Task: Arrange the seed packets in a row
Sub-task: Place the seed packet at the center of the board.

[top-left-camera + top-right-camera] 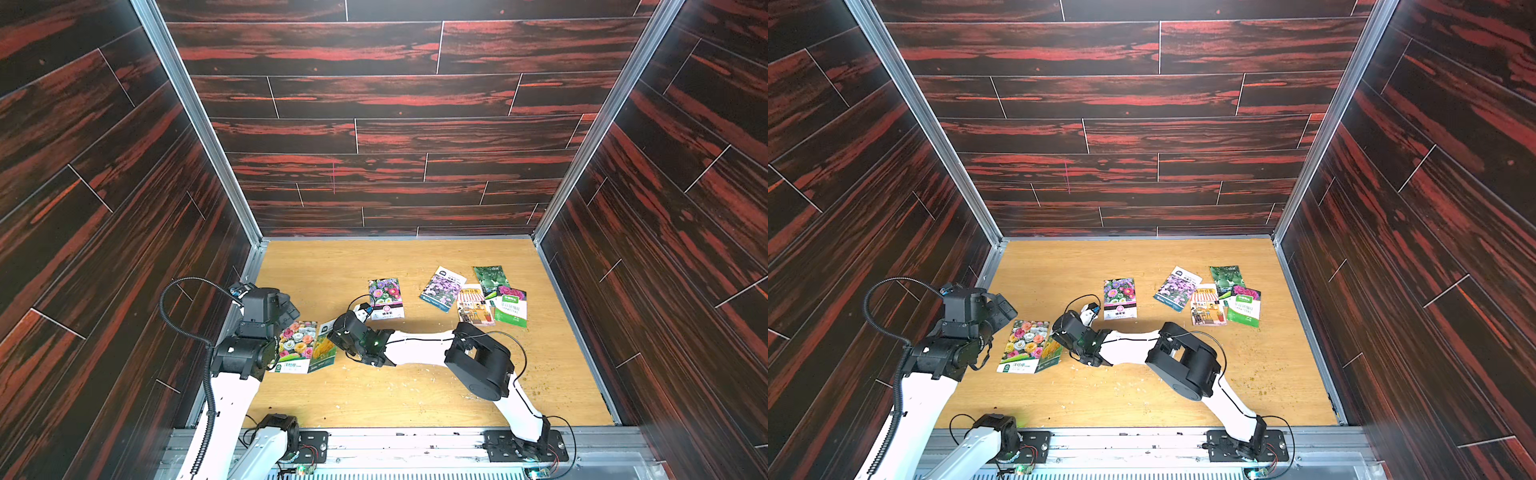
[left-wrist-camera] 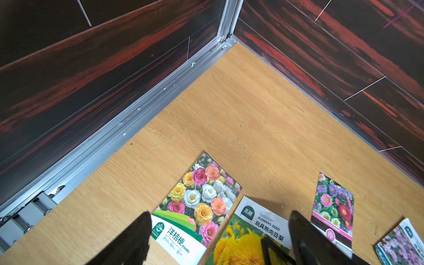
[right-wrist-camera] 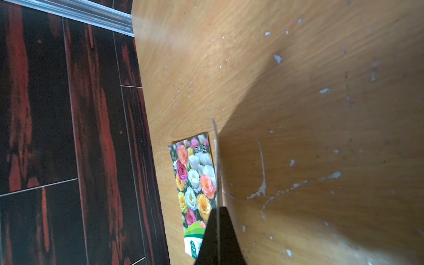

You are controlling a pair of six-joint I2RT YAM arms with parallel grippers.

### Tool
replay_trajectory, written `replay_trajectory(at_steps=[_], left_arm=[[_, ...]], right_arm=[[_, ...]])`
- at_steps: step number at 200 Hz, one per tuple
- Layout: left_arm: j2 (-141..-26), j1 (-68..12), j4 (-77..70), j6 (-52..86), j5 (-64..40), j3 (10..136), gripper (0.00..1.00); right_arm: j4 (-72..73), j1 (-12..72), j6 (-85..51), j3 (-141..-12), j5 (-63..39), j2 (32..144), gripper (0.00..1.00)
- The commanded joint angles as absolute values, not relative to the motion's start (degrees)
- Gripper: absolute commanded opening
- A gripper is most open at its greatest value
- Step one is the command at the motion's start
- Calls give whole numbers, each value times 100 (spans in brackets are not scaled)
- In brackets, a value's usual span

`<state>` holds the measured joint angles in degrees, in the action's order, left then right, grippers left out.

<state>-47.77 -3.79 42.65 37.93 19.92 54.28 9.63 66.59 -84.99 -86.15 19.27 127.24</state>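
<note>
We count seven packets on the table, scattered, not in one row.

Lower left in both top views: rose packet lying flat near the left wall. Sunflower packet sits against its right edge, pinched at its right long side by the right gripper. In the right wrist view we see that packet edge-on, the jaws pressed onto it.

Left gripper hovers over the rose packet, jaws spread wide, holding nothing.

Aster packet lies mid-frame, apart from the others.

Right of centre is a cluster. Purple packet lies tilted, just beside the shopfront packet. Melon packet is behind them, its lower end under the green-label packet.
</note>
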Motion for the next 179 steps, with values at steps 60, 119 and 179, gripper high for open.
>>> replay_trajectory(at_steps=[60, 119, 179], left_arm=[[-4597, -342, 4360, 3741, 1903, 5276, 94], [-4545, -343, 4360, 3696, 1846, 5276, 93], [-4526, -343, 4347, 3689, 1758, 5273, 93]], right_arm=[[870, 6608, -8419, -8615, 1968, 12902, 0], [747, 6577, -8263, -8870, 1751, 13047, 22], [-1063, 6607, -8433, -9533, 1938, 13018, 72]])
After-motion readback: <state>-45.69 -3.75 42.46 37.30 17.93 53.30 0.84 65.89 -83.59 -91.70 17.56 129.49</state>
